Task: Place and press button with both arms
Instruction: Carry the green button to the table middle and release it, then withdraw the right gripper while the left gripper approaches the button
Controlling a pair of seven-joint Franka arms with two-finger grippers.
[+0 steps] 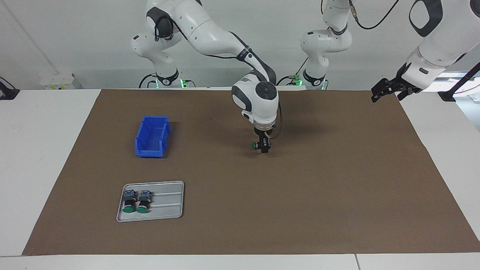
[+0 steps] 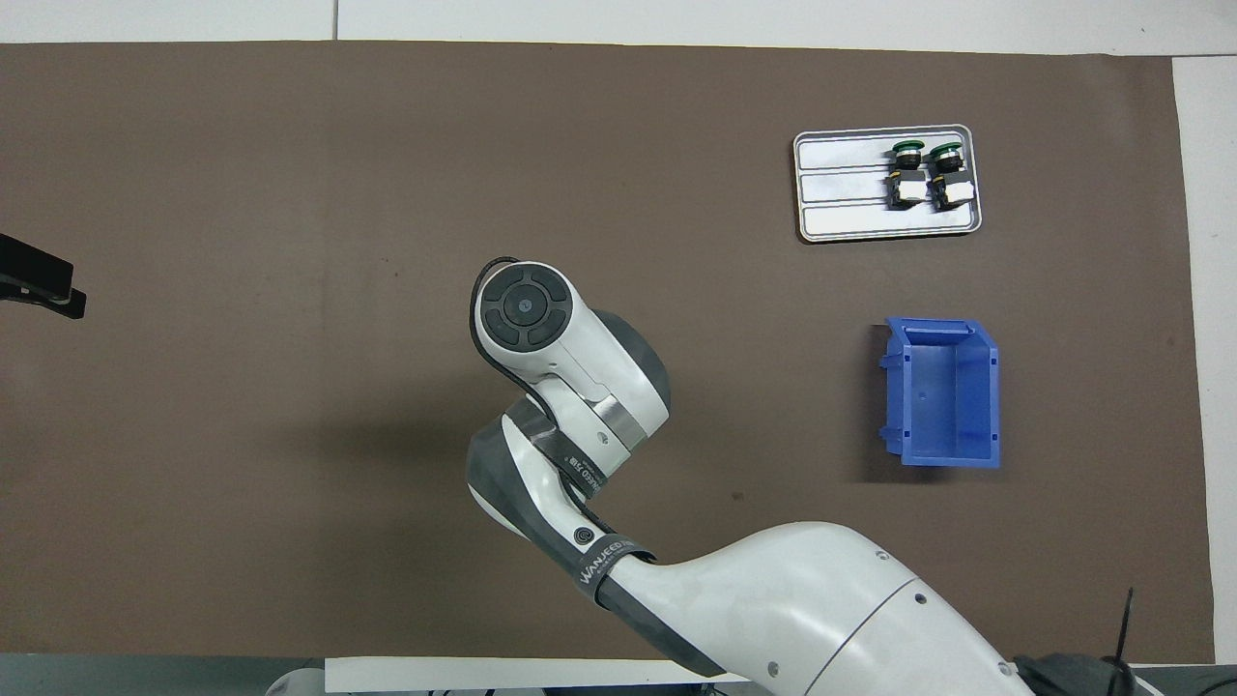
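Observation:
The button (image 1: 255,145), with its green cap pointing sideways, is at the tip of my right gripper (image 1: 263,146), low over the middle of the brown mat (image 1: 337,180). I cannot make out whether it is gripped or resting on the mat. In the overhead view the right arm's wrist (image 2: 541,338) hides both the gripper and the button. My left gripper (image 1: 387,98) waits open and holding nothing, raised over the mat's edge at the left arm's end of the table; its tip (image 2: 43,287) also shows in the overhead view.
Two more green-capped buttons (image 1: 137,200) lie side by side on a grey tray (image 1: 168,202) at the right arm's end. A blue bin (image 1: 152,137) stands on the mat, nearer to the robots than the tray.

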